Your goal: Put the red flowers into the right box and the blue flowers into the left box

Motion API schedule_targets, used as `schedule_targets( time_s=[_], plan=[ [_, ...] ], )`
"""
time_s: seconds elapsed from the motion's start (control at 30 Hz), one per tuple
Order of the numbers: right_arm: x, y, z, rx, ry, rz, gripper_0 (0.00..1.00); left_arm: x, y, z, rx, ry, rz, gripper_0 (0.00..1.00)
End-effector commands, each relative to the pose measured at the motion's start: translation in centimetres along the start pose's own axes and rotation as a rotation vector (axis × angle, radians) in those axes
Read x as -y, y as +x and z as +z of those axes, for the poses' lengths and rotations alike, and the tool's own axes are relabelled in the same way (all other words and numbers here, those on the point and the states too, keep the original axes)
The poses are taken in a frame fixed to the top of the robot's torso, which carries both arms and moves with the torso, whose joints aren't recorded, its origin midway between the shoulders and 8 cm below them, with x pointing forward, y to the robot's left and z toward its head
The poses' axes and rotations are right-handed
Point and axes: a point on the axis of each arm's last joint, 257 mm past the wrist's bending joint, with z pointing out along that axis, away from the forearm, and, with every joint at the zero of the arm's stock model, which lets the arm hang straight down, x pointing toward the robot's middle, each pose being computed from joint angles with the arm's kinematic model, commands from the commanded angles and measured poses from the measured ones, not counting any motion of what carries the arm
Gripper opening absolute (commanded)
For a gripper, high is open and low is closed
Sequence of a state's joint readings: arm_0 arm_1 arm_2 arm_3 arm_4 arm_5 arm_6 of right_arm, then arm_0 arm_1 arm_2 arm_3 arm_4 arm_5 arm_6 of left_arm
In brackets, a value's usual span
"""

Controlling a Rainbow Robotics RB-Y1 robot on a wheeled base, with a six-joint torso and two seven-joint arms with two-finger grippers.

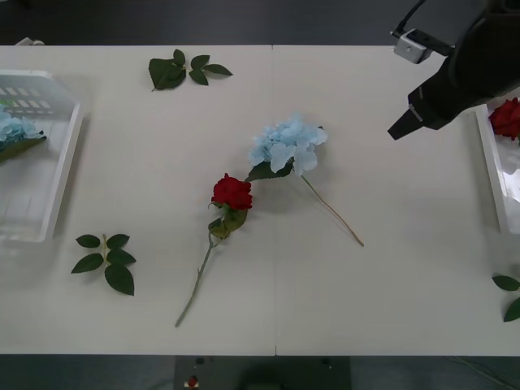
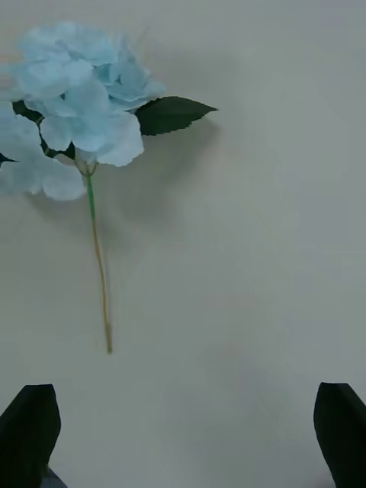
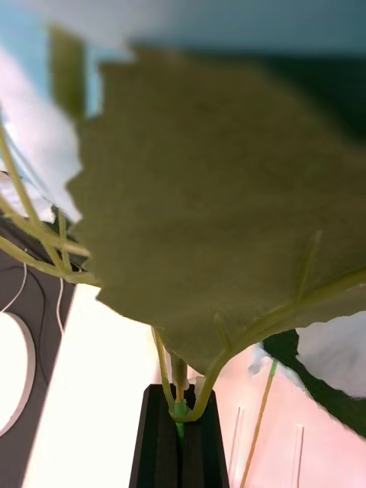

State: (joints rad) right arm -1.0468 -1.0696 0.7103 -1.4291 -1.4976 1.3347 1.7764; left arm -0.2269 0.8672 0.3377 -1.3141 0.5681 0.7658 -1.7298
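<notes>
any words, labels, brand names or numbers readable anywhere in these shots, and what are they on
None: no readable text in any view.
The left box and right box are plain white, with no label.
The table is bare of markings.
The right gripper, open above the table near a blue flower, carries no print.
The left gripper, shut on a green stem, is plain black.

Black right arm (image 1: 467, 77) with grey camera block (image 1: 410, 45).
</notes>
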Motion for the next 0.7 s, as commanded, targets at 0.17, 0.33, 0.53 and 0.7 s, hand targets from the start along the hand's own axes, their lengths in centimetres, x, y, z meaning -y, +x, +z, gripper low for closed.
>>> schedule_targets(
  time_s=[0.17, 0.33, 0.53, 0.7],
  plan=[
    [-4.8, -1.9, 3.5, 0.002, 0.092, 0.081, 0.97, 2.7, 2.6, 1.3, -0.023, 0.043, -0.03, 0.0],
    [-6.0, -2.6, 6.7, 0.0, 0.178, 0.092, 0.97, 4.0, 3.2, 1.5, -0.031, 0.066, -0.04, 0.05],
    [-7.5, -2.5, 10.4, -0.007, 0.235, 0.088, 0.96, 6.9, 4.9, 1.0, -0.108, 0.173, -0.117, 0.87],
    [-8.3, -2.2, 12.4, -0.007, 0.251, 0.085, 0.97, 10.7, 5.4, -1.3, -0.197, 0.326, -0.135, 1.0]
  ],
)
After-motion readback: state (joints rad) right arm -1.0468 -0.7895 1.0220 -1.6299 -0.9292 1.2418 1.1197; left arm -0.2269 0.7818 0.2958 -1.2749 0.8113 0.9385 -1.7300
